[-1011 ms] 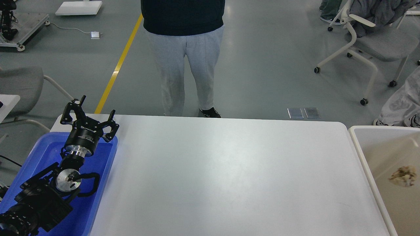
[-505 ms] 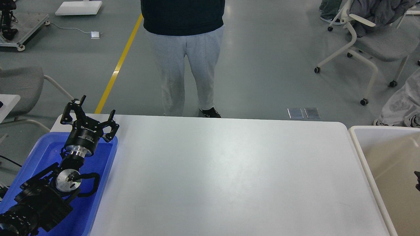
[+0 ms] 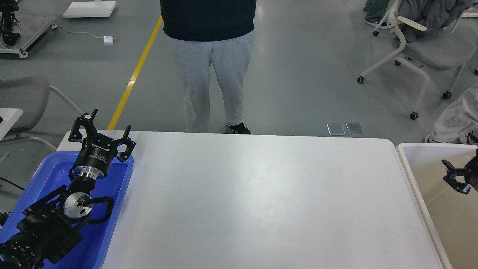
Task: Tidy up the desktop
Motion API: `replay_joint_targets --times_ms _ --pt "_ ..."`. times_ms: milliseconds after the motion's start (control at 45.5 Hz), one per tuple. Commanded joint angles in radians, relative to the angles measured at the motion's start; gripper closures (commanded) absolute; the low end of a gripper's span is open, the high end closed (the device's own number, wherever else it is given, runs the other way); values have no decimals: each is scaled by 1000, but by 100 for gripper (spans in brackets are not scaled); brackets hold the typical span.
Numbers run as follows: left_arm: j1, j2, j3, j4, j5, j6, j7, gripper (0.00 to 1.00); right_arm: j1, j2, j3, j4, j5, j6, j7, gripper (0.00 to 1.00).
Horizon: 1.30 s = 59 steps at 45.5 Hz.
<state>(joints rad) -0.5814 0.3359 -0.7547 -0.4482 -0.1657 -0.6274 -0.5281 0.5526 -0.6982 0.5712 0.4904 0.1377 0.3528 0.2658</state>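
The desktop (image 3: 254, 201) is a wide white tabletop, and nothing lies on it. My left gripper (image 3: 111, 122) is open and empty, held above the far end of the blue tray (image 3: 118, 209) at the desktop's left edge. My right gripper (image 3: 454, 175) enters from the right edge over the beige bin (image 3: 407, 164). Its two fingers stand apart and nothing shows between them.
A person (image 3: 209, 63) in grey trousers stands at the table's far edge. White office chairs (image 3: 410, 48) stand on the floor at the far right and a grey chair (image 3: 26, 97) at the left. The part of the beige bin's floor in view shows no object.
My right gripper has come into view from the right edge and moved up over the beige bin. A crumpled beige wad seen in the bin one second ago no longer shows. The left arm is still.
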Motion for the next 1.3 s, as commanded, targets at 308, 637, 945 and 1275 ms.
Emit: replay_joint_targets --times_ms 308,637,945,1275 --pt "0 0 0 0 0 0 0 0 -97 215 337 183 -18 5 84 0" --pt "0 0 0 -1 0 0 -1 0 -80 345 374 159 -33 -60 197 0" --pt "0 0 0 0 0 0 0 0 -72 358 340 159 -277 -98 311 0" --pt "0 0 0 0 0 0 -1 0 -63 358 305 157 -357 -138 372 0"
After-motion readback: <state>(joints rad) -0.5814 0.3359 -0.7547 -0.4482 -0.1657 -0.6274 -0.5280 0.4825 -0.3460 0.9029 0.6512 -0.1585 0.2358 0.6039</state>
